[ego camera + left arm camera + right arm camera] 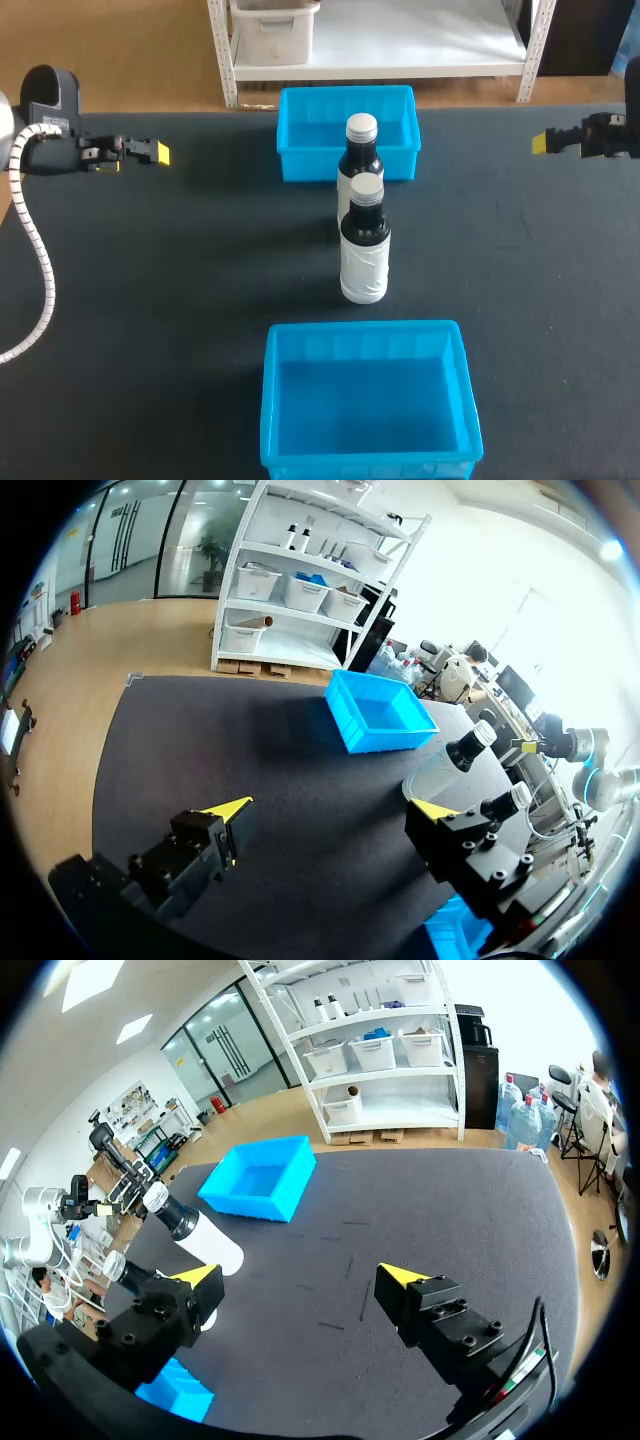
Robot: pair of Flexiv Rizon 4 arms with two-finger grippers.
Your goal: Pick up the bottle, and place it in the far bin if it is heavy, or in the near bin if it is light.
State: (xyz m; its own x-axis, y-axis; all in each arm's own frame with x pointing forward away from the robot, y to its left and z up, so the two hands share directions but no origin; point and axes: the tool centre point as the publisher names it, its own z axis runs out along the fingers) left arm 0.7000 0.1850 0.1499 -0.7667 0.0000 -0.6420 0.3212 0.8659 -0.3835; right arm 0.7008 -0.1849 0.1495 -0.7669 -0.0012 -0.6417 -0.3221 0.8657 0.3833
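The dark grey desk (180,280) lies open to the left and right of a middle line of things, and both arms are out by its side edges. The left tool (150,152) hangs over the far left part and the right tool (545,143) over the far right, each well apart from the bottles. In the wrist views the left tool (332,810) and the right tool (300,1278) both have their yellow-tipped fingers spread wide, with nothing between them.

The far bin (305,130), an open bright blue plastic box, sits by the desk's far edge. The near bin (370,400), of the same kind, sits at the near edge, its near wall partly cut off in the head view.

Between them stand two upright bottles, each with black shoulders, a white lower body and a grey screw cap. The far bottle (360,150) stands just in front of the far bin. The near bottle (364,245) stands right before it and covers its lower part, so whether they touch cannot be told. Bare desk separates the near bottle from the near bin. In each wrist view the near bottle is partly hidden behind a finger.
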